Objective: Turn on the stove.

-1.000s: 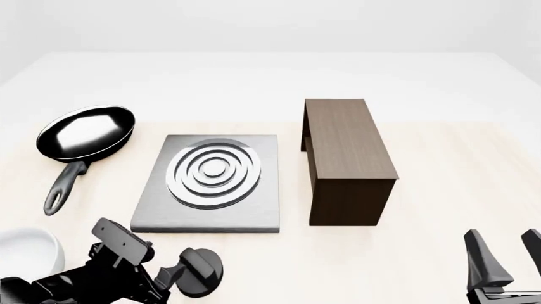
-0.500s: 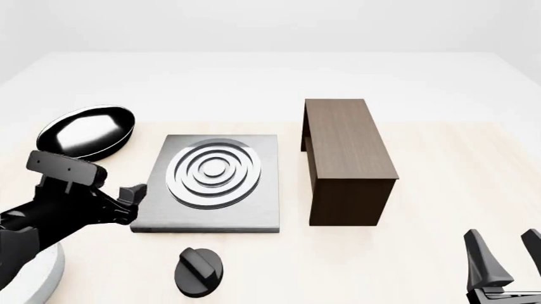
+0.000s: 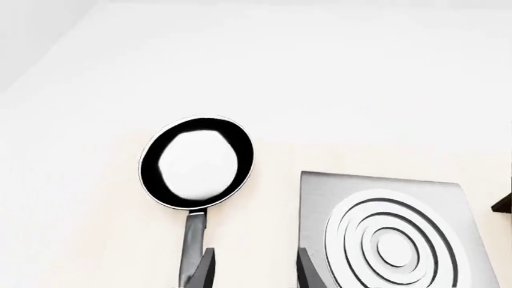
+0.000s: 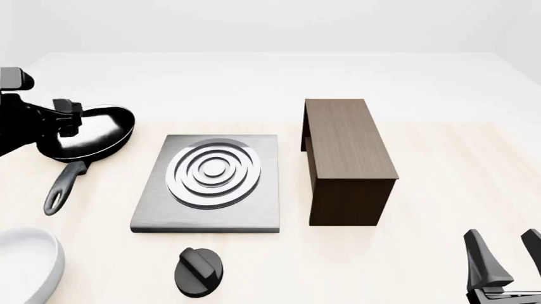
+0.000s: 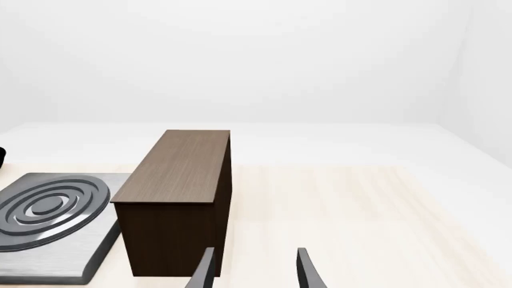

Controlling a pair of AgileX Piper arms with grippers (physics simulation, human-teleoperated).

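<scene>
The stove [image 4: 253,212] is a flat grey square slab with a silver ringed burner [image 4: 214,172], in the middle of the table. Its black round knob [image 4: 199,271] lies apart in front of the slab, ridge up. My left gripper [image 4: 70,119] is raised at the far left over the frying pan, well away from the knob. The left wrist view shows it [image 3: 256,273] open and empty, with the stove [image 3: 320,204] at the lower right. My right gripper [image 4: 507,263] is open and empty at the front right corner; it also shows in the right wrist view [image 5: 252,270].
A black frying pan [image 4: 97,136] lies left of the stove, handle toward me; it also shows in the left wrist view [image 3: 198,162]. A dark brown wooden cabinet [image 4: 346,158] stands right of the stove. A white bowl [image 4: 25,263] sits at the front left.
My left arm has left the knob at the front and swung up, left and away, to above the frying pan. The knob stays in place. The right arm has not moved.
</scene>
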